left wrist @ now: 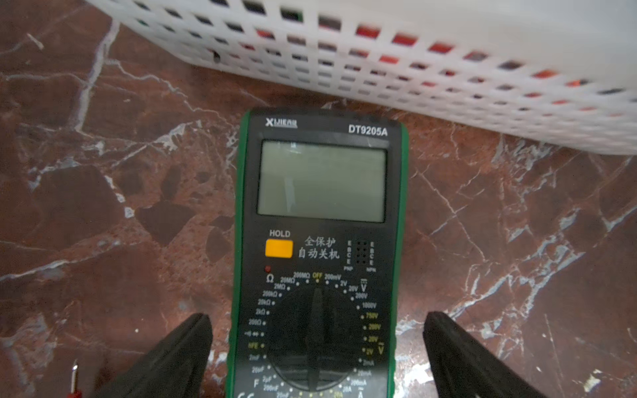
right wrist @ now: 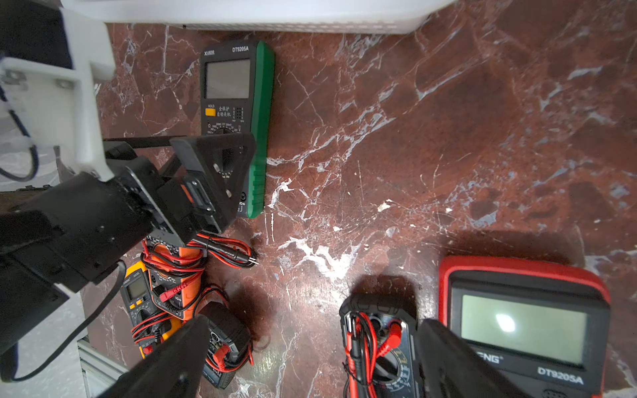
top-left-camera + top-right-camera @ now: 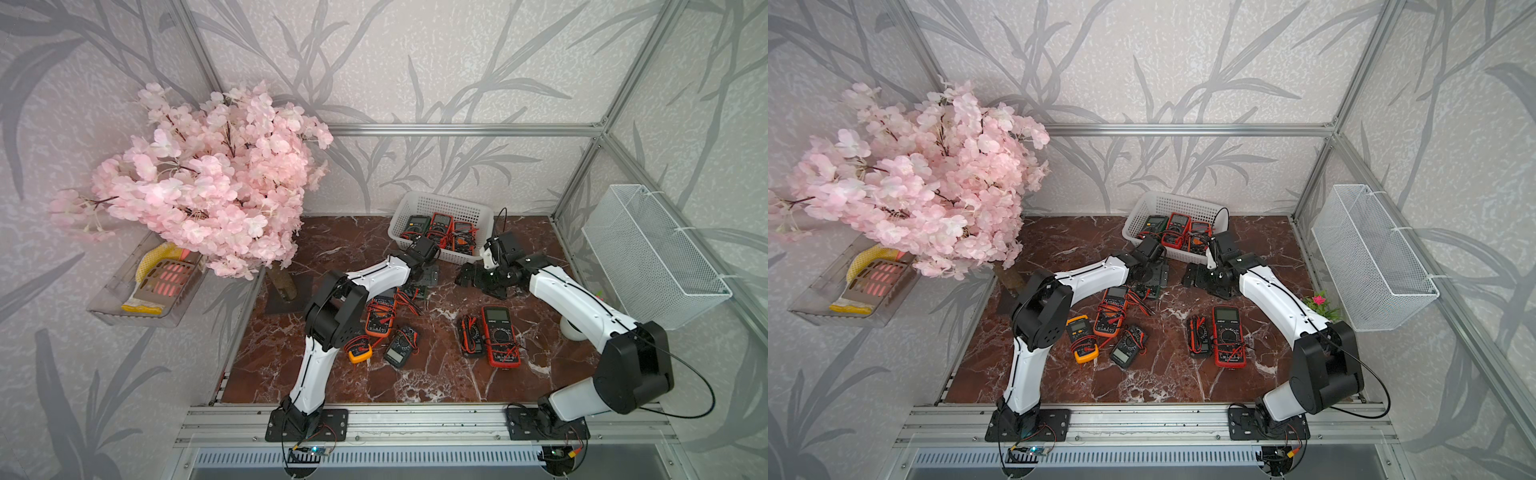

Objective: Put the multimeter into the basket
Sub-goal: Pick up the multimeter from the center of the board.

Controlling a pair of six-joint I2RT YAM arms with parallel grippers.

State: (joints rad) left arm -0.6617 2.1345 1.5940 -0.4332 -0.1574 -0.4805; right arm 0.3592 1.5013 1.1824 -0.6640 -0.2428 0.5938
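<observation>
marble surface [image 3: 436, 374] carries everything. white basket [image 3: 441, 204] sits at the back with three meters [image 3: 440, 226] inside. green multimeter [image 1: 320, 241] lies flat, face up, on the surface just outside the basket's near wall. left hand [image 1: 319, 318]: fingers apart, straddling its dial end, gap each side, no grip. right hand [image 2: 313, 322]: apart, empty, above the surface beside a red meter [image 2: 524, 327].

Grey leaf-patterned wallpaper [image 3: 457, 62] and aluminium framing [image 3: 457, 129] rise beyond the jaws, red-brown marble surface [image 3: 415, 374] lying beneath them.
</observation>
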